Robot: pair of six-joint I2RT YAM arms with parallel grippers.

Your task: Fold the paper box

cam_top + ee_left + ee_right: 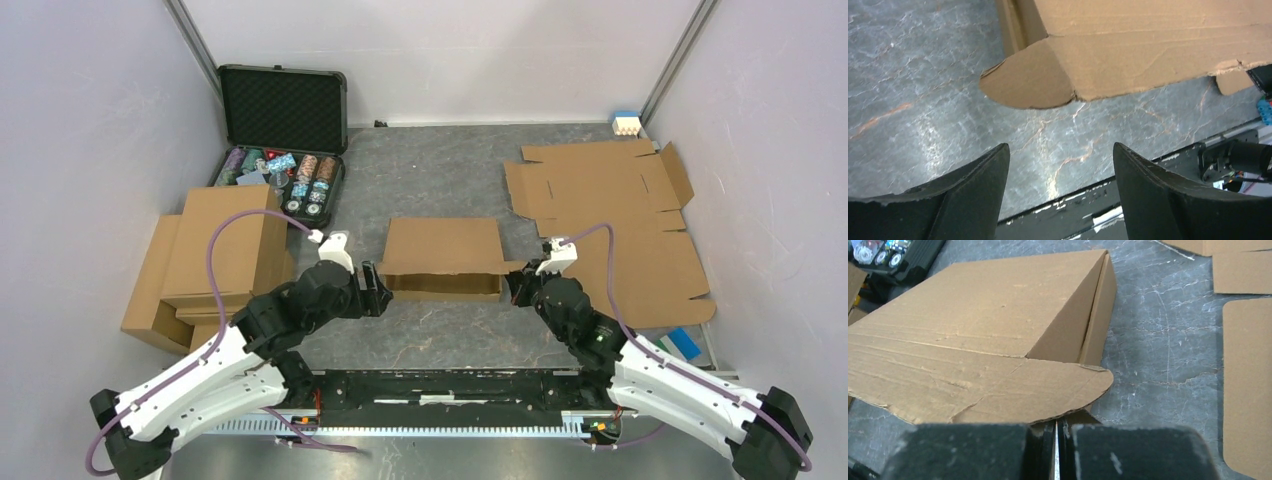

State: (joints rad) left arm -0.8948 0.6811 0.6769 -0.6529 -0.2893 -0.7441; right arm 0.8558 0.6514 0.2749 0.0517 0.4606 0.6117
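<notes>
Paper box (443, 255) is sitting alone in the middle of the grey marbled table (430, 170), just beyond the two arms and between their grippers. It is looking like a shallow, plain brown corrugated carton, its lid partly raised over the body. Along the near side a front flap is hanging loose with a ragged edge, and a rounded tab is sticking out at each end.

Two grippers are working at it, one at each end. The left gripper (378, 290) is standing wide apart just off the left tab, with only bare table showing between its fingers (973, 190). The right gripper (518, 288) is pressing its fingers (963, 450) almost together, leaving a thin slit. The right tab is lying right at their tips, and I cannot tell whether they are pinching it.

One pile of brown folded boxes (215, 255) is resting at the left, its count unclear. At least two flat cardboard blanks (610, 200) are overlapping at the right. One black poker chip case (283, 110) is standing open at the far left, its chips (300, 180) lying in rows. Any print on them is too small to read.
</notes>
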